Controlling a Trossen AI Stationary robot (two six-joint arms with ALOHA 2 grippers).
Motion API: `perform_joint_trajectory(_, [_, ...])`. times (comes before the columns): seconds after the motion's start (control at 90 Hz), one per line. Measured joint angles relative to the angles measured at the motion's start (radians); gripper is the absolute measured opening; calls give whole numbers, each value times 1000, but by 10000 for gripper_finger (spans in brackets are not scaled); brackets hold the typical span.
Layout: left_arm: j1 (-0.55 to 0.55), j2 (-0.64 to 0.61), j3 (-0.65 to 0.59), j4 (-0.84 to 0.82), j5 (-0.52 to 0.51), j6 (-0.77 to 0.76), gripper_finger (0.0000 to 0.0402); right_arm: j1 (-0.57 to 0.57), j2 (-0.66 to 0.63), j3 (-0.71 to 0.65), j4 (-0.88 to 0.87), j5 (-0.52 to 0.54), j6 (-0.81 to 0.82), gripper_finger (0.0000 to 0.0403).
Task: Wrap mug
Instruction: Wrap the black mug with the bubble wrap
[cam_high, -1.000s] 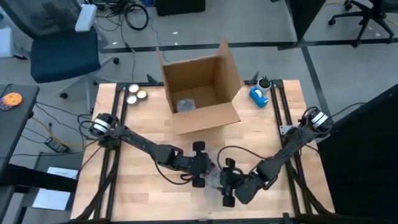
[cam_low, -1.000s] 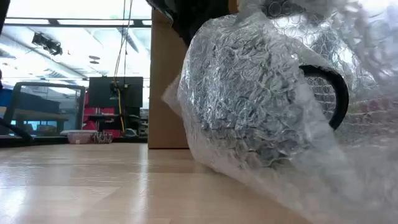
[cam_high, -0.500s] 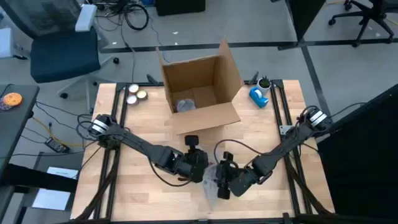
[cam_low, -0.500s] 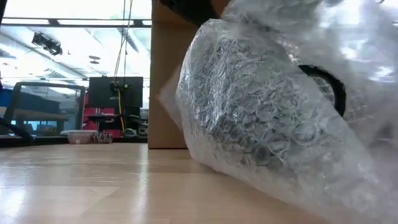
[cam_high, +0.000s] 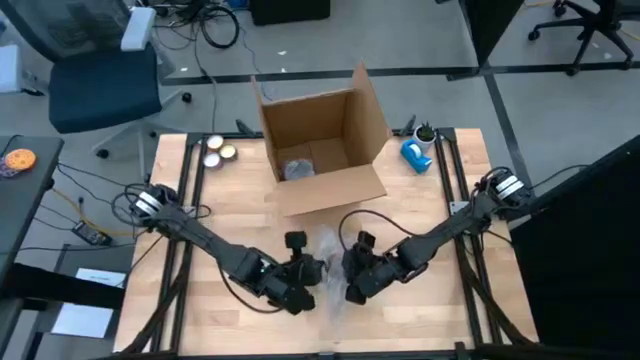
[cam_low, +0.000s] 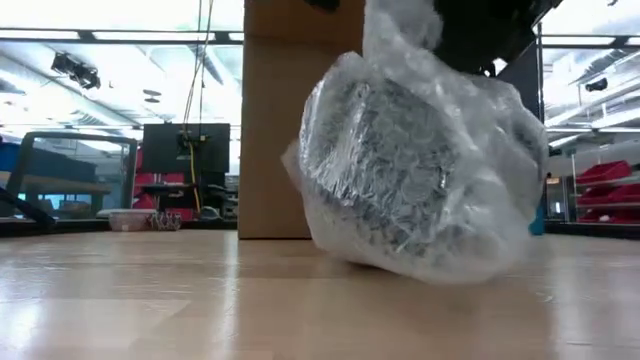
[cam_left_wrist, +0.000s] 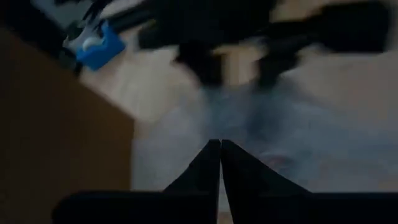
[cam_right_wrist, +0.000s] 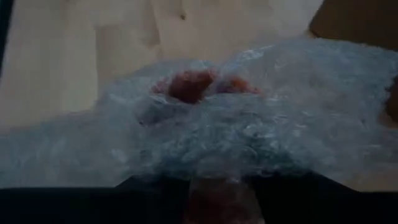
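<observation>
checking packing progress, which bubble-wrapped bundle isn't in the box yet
The bundle on the table, between the left gripper and right gripper, in front of the box. The other bundle lies inside the box.

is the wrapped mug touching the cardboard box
Apart. The high view shows bare table between the wrapped mug and the cardboard box; in the low view the box stands behind it.

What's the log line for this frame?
phase: wrapping | bubble-wrapped mug on table | left tool shut | right tool at wrap | box open behind
</observation>
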Motion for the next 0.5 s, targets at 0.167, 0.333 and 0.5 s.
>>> perform_joint_trajectory(0.167, [1,32,0,121,100,66,0,-19,0,0,2,-52,-95,122])
perform_joint_trajectory(0.333, [57,117,0,196,216,79,0,-49,0,2,3,-113,-147,122])
perform_joint_trajectory(0.5, [112,162,0,178,222,56,0,-55,-1,2,-4,-141,-151,122])
